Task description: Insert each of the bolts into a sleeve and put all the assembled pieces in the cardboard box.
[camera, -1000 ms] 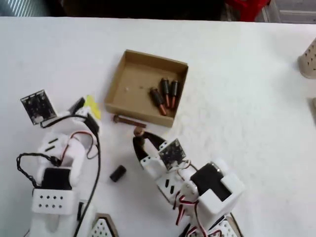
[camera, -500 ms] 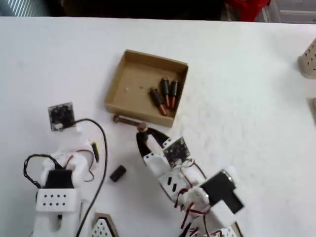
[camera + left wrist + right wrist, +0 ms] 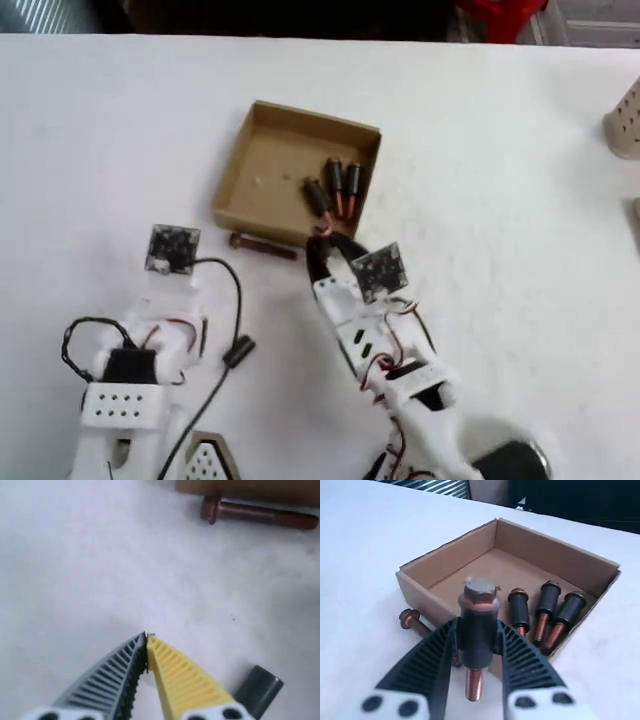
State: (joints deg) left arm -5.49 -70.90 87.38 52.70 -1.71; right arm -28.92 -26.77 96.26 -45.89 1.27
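Observation:
The cardboard box (image 3: 262,165) lies open mid-table with three assembled bolt-and-sleeve pieces (image 3: 335,192) in its near right corner. My right gripper (image 3: 322,248) is shut on another assembled piece (image 3: 477,622), a black sleeve with a copper bolt through it, held upright just before the box's front wall (image 3: 422,597). A loose copper bolt (image 3: 262,244) lies along the box's front wall. A bare black sleeve (image 3: 238,351) lies nearer the arms. My left gripper (image 3: 146,639) is shut and empty, low over the table to the left of that bolt (image 3: 257,515) and sleeve (image 3: 260,690).
A beige perforated object (image 3: 625,120) stands at the table's right edge. The left arm's base (image 3: 120,400) and its cable (image 3: 225,300) sit beside the bare sleeve. White table stretches open left of and behind the box.
My right gripper has carried the assembled piece forward and rightward, up to the box's front wall. The left arm's wrist has swung right and lower, toward the loose sleeve.

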